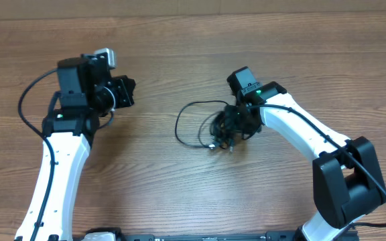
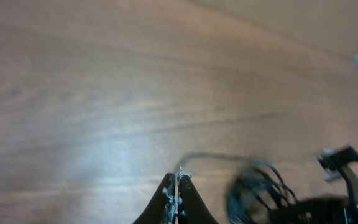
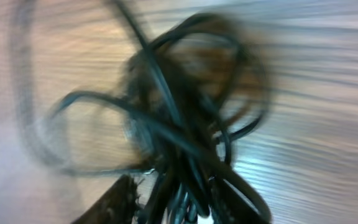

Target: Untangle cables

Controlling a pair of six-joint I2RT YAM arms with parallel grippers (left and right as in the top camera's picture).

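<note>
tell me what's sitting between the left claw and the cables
Nothing but bare wooden table. The overhead view shows an open stretch from the left claw to the cables, whose loose loop is the nearest part.

Right claw sits among the tangled cables.
</note>
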